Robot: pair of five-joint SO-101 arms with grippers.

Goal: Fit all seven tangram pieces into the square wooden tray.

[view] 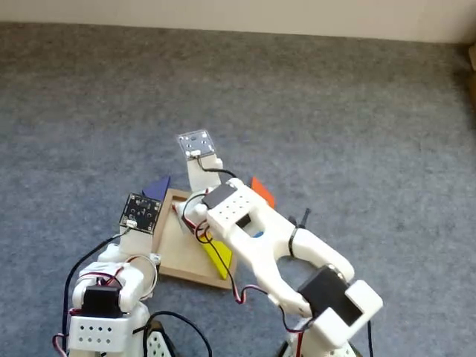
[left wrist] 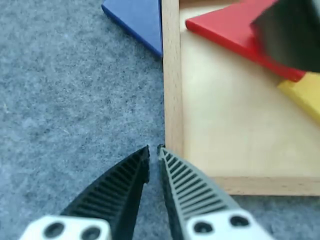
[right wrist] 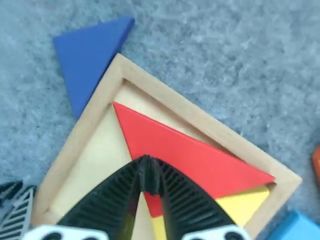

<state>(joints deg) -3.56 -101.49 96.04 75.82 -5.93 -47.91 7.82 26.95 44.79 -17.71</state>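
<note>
- My right gripper (right wrist: 147, 167) has its jaws pressed together with nothing between them. The tips sit over the large red wooden triangle (right wrist: 185, 150); I cannot tell whether they touch it or hang just above.
- My left gripper (left wrist: 154, 149) is all but closed, a sliver of gap at the tips, and holds nothing. It hangs over the grey carpet (left wrist: 60, 100), just beside the outer edge of the square wooden tray (left wrist: 172, 90).
- The tray lies on the carpet between my two arms, much of its pale floor bare.
- Done so far: the red triangle lies inside along one rim. A yellow wooden piece (right wrist: 242, 205) touches it in the corner, probably a triangle, though my arm covers much of it.
- Left outside: a dark blue wooden triangle (right wrist: 85, 50) touches the rim, a light blue piece (right wrist: 295, 225) sits just beside a tray corner, and an orange piece (view: 262, 191) lies near on the carpet.
- With two of seven seated, I judge the task under halfway.
</note>
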